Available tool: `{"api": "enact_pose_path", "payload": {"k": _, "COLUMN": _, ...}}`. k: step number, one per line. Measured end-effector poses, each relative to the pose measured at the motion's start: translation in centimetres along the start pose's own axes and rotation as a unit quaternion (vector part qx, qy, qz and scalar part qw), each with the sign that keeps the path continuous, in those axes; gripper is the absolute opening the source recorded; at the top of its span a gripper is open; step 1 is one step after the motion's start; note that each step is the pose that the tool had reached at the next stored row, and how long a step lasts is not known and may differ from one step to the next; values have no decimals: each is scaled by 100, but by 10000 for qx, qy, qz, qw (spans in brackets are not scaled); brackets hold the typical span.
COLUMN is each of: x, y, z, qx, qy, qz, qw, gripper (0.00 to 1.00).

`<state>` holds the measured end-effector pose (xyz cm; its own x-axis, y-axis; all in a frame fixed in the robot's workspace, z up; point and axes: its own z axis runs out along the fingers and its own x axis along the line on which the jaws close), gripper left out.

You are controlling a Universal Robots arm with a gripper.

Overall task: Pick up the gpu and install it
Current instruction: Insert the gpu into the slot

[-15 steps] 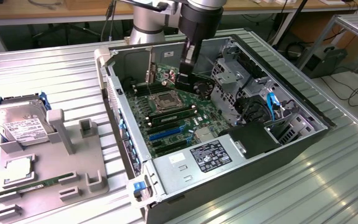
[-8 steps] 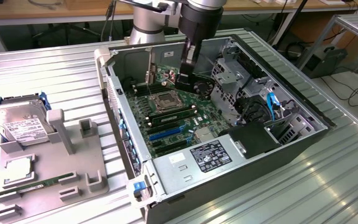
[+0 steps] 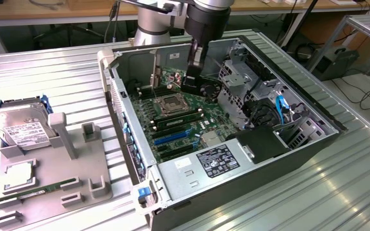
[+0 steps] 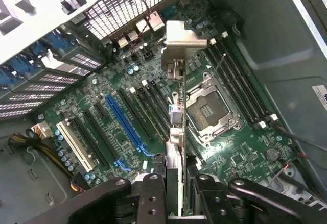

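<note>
— Black, thin, flat gpu (image 4: 176, 127) with the silver metal bracket (image 4: 185, 35): have you got it?
— Yes, my hand (image 4: 174, 196) is clamped on it, edge-on over the green motherboard (image 4: 240, 155), seemingly clear of it.
— What counts?
— Keeping it upright and lined up along the long blue slot (image 4: 125, 127), I think.
— In the way?
— Square metal processor socket (image 4: 209, 106) just beside; perforated grey rear panel (image 4: 133, 4) ahead of the bracket.

Case (image 3: 117, 91) lies open side up, so straight down is the only way in. Drive cage (image 3: 238, 81) and power supply (image 3: 201, 168) crowd two sides. The tool (image 4: 173, 174), clamped on the graphics card (image 4: 175, 119), hangs over bare slots. The blue slot (image 4: 125, 127) is clear, the processor socket (image 4: 209, 110) sits just beside, and thin wires (image 4: 143, 8) cross the rear grille.
</note>
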<state>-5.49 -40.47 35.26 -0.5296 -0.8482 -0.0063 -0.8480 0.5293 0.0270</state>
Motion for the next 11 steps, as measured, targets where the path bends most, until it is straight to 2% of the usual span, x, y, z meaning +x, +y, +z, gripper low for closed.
{"api": "enact_pose_path", "payload": {"k": 11, "x": 0, "y": 0, "z": 0, "qx": -1, "qy": 7, "qz": -255, "qw": 9997, "gripper": 26}}
